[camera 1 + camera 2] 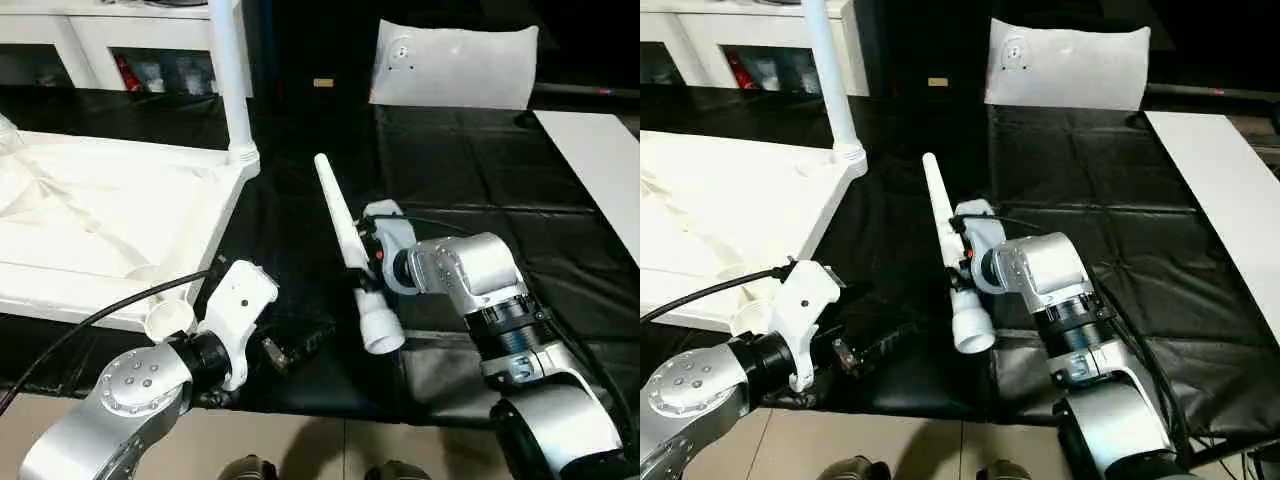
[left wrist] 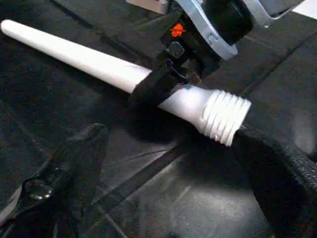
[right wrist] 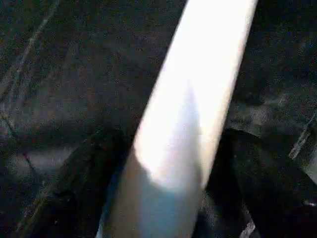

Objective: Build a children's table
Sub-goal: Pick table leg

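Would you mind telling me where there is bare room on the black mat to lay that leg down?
The widest bare patch of the black mat lies between the held leg and the flat white board. It is crowded near the tabletop, where the left gripper and right gripper work.

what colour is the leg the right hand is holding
White, with a ribbed screw end; the leg shows best in the left wrist view, clamped in the right hand.

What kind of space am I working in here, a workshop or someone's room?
Probably an indoor furniture-assembly spot on a work table rather than a workshop: black sheeting covers the work table, the upturned tabletop lies on it, and a white cabinet with glass doors stands behind.
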Available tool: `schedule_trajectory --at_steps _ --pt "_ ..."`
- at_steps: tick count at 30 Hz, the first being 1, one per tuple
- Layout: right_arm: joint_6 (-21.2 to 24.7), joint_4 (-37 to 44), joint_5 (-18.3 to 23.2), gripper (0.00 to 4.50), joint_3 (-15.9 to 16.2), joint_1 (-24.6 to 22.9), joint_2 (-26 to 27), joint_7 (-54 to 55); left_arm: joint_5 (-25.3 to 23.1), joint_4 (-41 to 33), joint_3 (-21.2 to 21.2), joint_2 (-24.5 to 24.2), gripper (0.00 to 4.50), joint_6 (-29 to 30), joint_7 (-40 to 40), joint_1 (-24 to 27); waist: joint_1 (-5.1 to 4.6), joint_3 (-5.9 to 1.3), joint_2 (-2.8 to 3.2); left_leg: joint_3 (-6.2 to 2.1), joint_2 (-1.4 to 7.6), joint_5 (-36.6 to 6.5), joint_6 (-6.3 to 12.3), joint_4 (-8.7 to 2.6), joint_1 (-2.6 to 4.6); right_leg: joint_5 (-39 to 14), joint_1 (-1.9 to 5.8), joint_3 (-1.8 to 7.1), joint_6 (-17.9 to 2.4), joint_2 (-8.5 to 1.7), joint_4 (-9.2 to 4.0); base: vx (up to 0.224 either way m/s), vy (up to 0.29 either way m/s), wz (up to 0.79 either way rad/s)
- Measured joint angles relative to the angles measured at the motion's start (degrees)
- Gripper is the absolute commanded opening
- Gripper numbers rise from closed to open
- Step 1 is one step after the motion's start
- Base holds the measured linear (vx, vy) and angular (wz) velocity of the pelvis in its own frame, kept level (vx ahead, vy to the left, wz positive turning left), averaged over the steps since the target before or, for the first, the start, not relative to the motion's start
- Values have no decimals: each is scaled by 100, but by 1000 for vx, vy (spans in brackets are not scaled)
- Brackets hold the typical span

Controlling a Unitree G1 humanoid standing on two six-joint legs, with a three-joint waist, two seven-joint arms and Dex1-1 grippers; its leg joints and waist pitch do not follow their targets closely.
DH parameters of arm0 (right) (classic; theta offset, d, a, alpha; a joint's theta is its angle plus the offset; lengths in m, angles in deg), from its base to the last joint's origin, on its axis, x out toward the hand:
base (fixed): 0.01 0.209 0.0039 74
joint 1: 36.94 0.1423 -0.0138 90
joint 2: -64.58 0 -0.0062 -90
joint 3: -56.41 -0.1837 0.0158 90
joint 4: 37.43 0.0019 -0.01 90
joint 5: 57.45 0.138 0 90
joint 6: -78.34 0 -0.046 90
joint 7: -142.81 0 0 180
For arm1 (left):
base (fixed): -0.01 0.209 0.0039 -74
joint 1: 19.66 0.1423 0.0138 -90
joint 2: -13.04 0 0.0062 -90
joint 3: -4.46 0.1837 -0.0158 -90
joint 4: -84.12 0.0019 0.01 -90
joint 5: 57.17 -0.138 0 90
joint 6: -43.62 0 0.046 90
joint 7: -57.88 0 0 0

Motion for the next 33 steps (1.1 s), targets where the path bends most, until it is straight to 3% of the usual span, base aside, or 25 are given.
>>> schedule_trajectory --at_steps 3,13,21,28,30,33 --pt "9 -9 -21 316 135 28 -124 -101 42 0 1 -59 450 37 -50 -6 6 -1 -2 8 5 1 -2 -2 0 1 -5 1 1 1 3 0 0 0" --pt "89 4 1 226 150 28 -363 -247 40 1 8 -90 450 31 -69 -21 31 -3 -5 26 13 2 -2 -5 -4 1 -17 10 1 5 2 0 0 0" --pt "5 55 50 189 77 -85 -399 -329 35 21 109 -123 450 1 -117 -69 52 -7 -5 29 19 2 -2 -5 -1 2 -15 9 0 7 3 0 0 0" --pt "-64 321 234 184 -405 -421 -395 -234 29 142 93 -51 450 -91 -106 -206 126 -12 0 34 25 12 -17 -5 1 3 -12 5 -3 8 5 0 0 0" --pt "-212 559 348 184 -740 -653 -338 -195 34 278 7 101 450 -106 -34 -246 136 -15 -5 48 34 16 -21 -6 0 4 -13 5 -4 8 5 0 0 0" --pt "-741 1412 727 184 -1611 -1225 -100 -74 -66 618 -292 521 450 -354 362 -549 169 -16 -11 80 56 34 -10 -9 -9 15 -23 3 -2 8 8 0 0 0"
